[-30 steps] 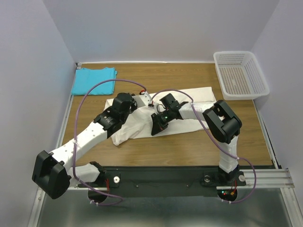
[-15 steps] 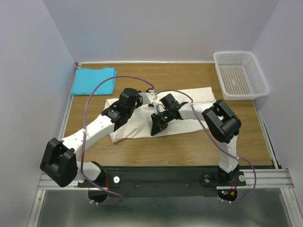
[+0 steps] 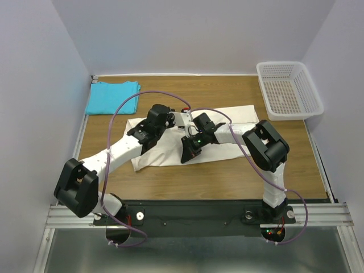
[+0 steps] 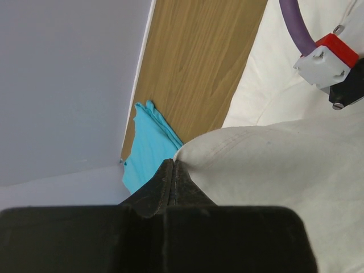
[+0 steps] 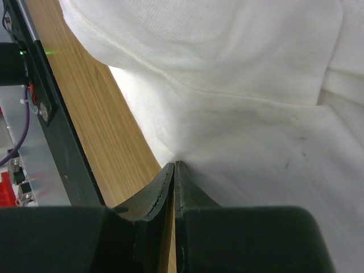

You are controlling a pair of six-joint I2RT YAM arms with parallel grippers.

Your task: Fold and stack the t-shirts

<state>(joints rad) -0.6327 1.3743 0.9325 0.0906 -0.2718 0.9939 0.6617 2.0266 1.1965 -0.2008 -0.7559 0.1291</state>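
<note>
**Desk:** Entry one, the left arm?

**Operator:** Left arm (image 3: 122, 152): elbow folded low at the near left, forearm reaching diagonally out over the wooden table (image 3: 227, 173); I read the left gripper (image 4: 172, 169) as closed tight, no gap between the jaws, a raised fold of the large cream-white cotton t-shirt (image 3: 162, 159) pinched at their tips; from its wrist camera the cloth bulges up just right of the tips.

**Desk:** Entry two, the right arm?

**Operator:** Right arm (image 3: 267, 148): upright from its base, elbow bent high, forearm turned leftward across the cloth; right gripper (image 5: 174, 169) angled down, tips toward the near edge; jaws drawn together with only a sliver between them, the near hem of the same shirt caught there, bare wood just beside it.

**Desk:** Entry three, the garments?

**Operator:** Cream-white shirt: spread crosswise mid-table, rumpled, under both wrists; turquoise blue cotton t-shirt (image 3: 112, 96): lying flat at the far left corner, near the cream one but not touching it, held by neither claw.

**Desk:** Sundries?

**Operator:** White plastic mesh basket (image 3: 287, 94): far right corner, well apart from both shirts; purple cables (image 3: 114, 114) looping over each arm.
</note>
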